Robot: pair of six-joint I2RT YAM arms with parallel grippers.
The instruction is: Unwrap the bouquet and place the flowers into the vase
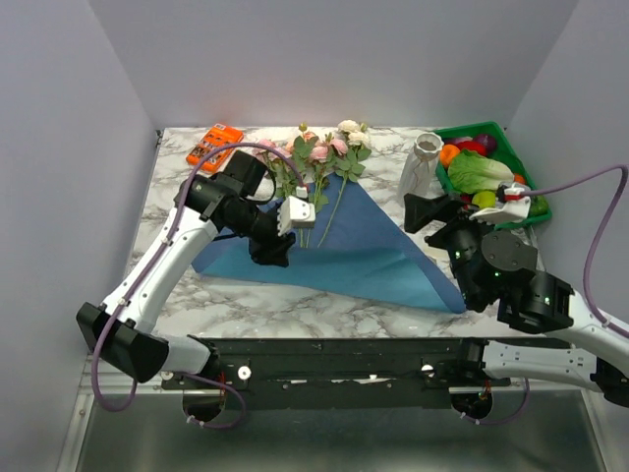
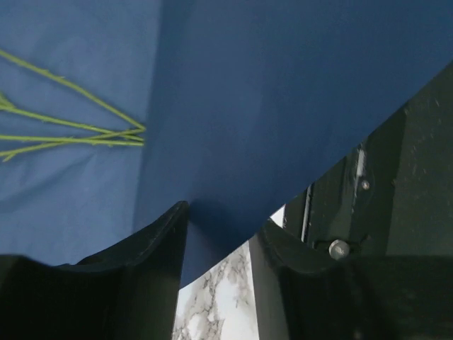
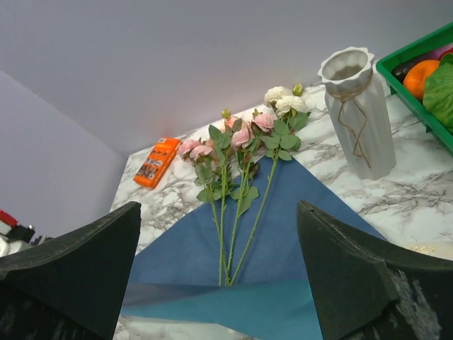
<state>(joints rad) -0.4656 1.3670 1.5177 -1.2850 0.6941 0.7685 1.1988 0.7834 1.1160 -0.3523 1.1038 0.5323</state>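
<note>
The bouquet lies unwrapped: its blue paper is spread on the marble, with its near flap still raised. The flowers, pink and cream roses on thin green stems, lie on it with their heads toward the back wall. My left gripper hangs high over the paper, near the stem ends. Its jaws are apart, and the paper's edge and bare marble show between them. The whitish vase stands upright at the back right. My right gripper is open just in front of the vase, pointing at the stems.
A green tray holding lettuce and toy vegetables sits right of the vase, beside my right arm. An orange pack lies at the back left. Grey walls close the table on three sides.
</note>
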